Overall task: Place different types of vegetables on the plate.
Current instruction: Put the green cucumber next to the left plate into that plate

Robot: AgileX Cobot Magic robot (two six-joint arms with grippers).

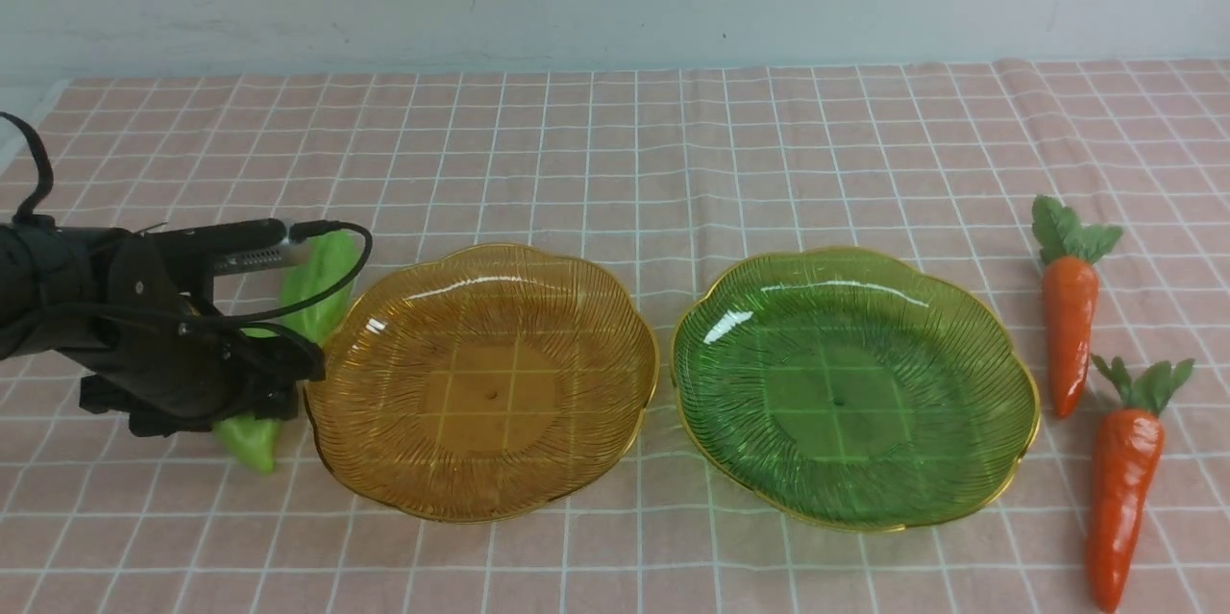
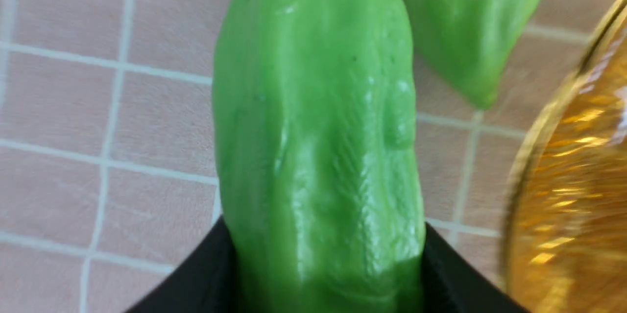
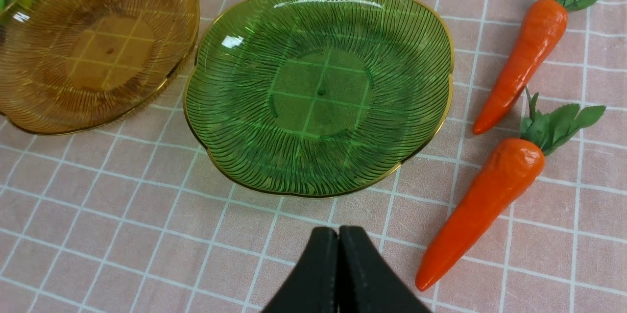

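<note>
My left gripper (image 1: 245,374) is low at the left of the amber plate (image 1: 480,383), shut on the near light-green gourd (image 1: 248,441). In the left wrist view its black fingers (image 2: 205,274) press both sides of that gourd (image 2: 318,146). The second gourd (image 1: 317,292) lies just behind it, also seen in the left wrist view (image 2: 470,24). Two orange carrots (image 1: 1070,326) (image 1: 1119,489) lie right of the green plate (image 1: 846,383). My right gripper (image 3: 338,239) is shut and empty, above the cloth near the green plate (image 3: 318,83) and the near carrot (image 3: 485,195).
Both plates hold nothing. The amber plate's rim (image 2: 573,180) is close beside the held gourd. A pink checked cloth (image 1: 615,143) covers the table, and a pale wall runs along the back.
</note>
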